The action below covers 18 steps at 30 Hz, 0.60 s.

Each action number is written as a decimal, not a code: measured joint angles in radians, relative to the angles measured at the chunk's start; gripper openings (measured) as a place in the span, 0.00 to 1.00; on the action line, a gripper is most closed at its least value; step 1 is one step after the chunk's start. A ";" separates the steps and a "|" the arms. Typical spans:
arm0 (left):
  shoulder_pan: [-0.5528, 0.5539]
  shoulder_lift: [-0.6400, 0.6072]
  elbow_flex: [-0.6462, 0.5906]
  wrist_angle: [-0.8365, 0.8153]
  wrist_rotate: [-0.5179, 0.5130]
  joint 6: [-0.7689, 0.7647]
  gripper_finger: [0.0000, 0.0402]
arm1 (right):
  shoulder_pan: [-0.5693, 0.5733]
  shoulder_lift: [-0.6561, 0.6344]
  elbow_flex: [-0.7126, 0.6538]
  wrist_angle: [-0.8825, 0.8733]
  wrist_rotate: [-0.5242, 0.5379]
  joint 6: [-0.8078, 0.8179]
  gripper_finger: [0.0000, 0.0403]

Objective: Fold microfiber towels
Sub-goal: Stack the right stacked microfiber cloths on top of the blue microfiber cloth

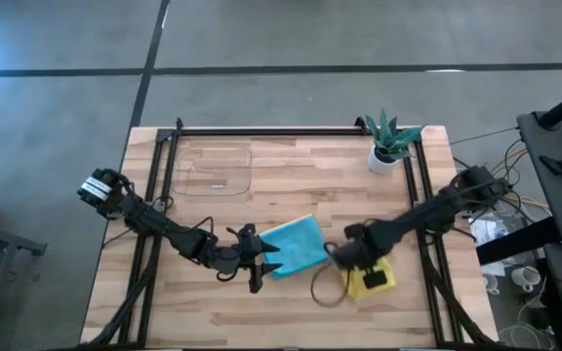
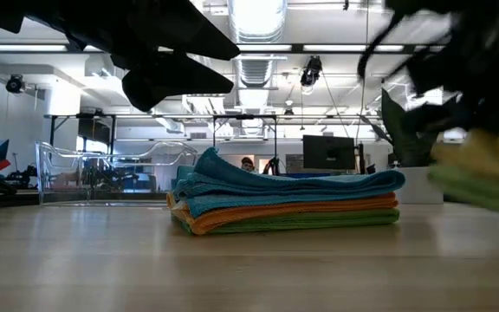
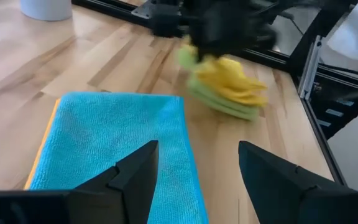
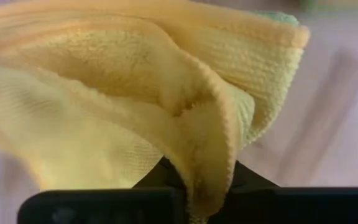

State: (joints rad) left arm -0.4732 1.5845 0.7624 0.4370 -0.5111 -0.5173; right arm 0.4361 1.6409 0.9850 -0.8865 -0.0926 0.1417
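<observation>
Table point(image 1: 291, 312): pale wooden top with a black frame along its edges.

Folded stack point(image 2: 288, 201): three towels near the table's middle, teal towel point(image 1: 296, 245) on top, orange towel point(image 2: 293, 212) under it, green towel point(image 2: 319, 223) at the bottom. Edges lay roughly aligned.

Left gripper point(image 1: 264, 265): hovered just beside the stack's left edge, fingers point(image 3: 135, 174) spread apart, holding nothing.

Right gripper point(image 1: 351, 255): sat just right of the stack, fingers closed on the yellow towel point(image 4: 135, 106). That towel was bunched and folded over, with a second green towel point(image 3: 225, 106) directly beneath it, both near the table's right front.

Clear tray point(image 1: 213, 171): lay at the rear left of the table, well apart from the towels.

Potted plant point(image 1: 390, 144): stood in a white pot at the rear right corner.
</observation>
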 joint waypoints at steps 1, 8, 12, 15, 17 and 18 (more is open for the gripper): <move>0.000 0.000 0.000 0.000 -0.004 0.001 0.51 | 0.033 0.000 0.028 -0.001 0.006 0.012 0.04; 0.000 0.000 -0.001 0.000 -0.022 0.005 0.51 | 0.192 0.033 0.215 0.082 0.125 0.023 0.04; 0.000 0.000 -0.001 0.001 -0.022 0.002 0.51 | 0.190 0.141 0.330 0.084 0.151 0.037 0.03; 0.000 0.000 -0.001 0.003 -0.022 0.001 0.51 | 0.183 0.259 0.456 0.015 0.186 -0.010 0.03; 0.000 0.000 -0.001 0.002 -0.022 0.001 0.51 | 0.178 0.338 0.574 -0.092 0.225 -0.063 0.03; 0.000 0.000 -0.001 0.001 -0.022 0.001 0.51 | 0.176 0.377 0.639 -0.158 0.254 -0.086 0.03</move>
State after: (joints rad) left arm -0.4732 1.5841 0.7616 0.4380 -0.5331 -0.5163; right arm 0.6126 2.0184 1.6244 -1.0445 0.1615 0.0555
